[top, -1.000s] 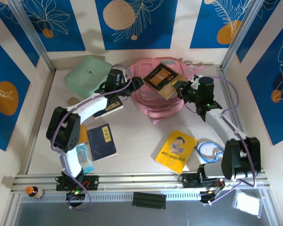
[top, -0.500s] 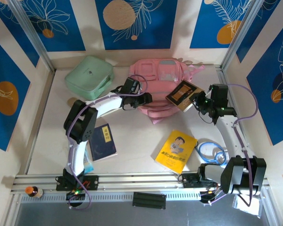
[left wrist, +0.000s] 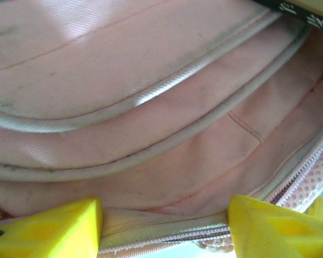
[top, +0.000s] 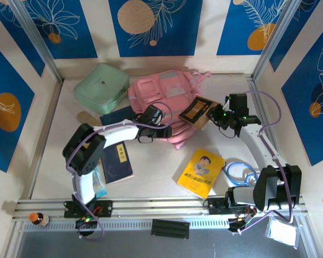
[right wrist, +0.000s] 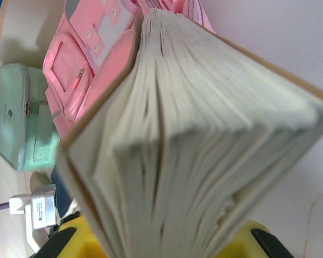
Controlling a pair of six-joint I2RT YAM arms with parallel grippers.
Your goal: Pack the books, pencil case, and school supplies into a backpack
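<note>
The pink backpack (top: 164,94) lies at the back middle of the table. My left gripper (top: 162,132) is at its near edge, open, and the zipped rim of the mouth (left wrist: 167,228) runs between the yellow fingers (left wrist: 54,228), with the pink inside (left wrist: 167,134) beyond. My right gripper (top: 218,116) is shut on the brown book (top: 199,112), held tilted by the backpack's right side, with its page edges (right wrist: 199,134) facing the wrist camera. A yellow book (top: 201,172) and a navy book (top: 117,161) lie on the table. Another navy book (top: 114,114) lies partly under the left arm. The beige pencil case (top: 85,115) lies at the left.
A mint-green square case (top: 101,87) sits at the back left, touching the backpack, also in the right wrist view (right wrist: 21,118). A blue and white coiled item (top: 239,172) lies at the right. A light-blue packet (top: 97,180) lies by the left arm's base. Metal posts stand at both sides.
The backpack has shifted left and changed shape. My left gripper came nearer along it to its near edge. My right gripper carried the brown book off the backpack to its right side.
</note>
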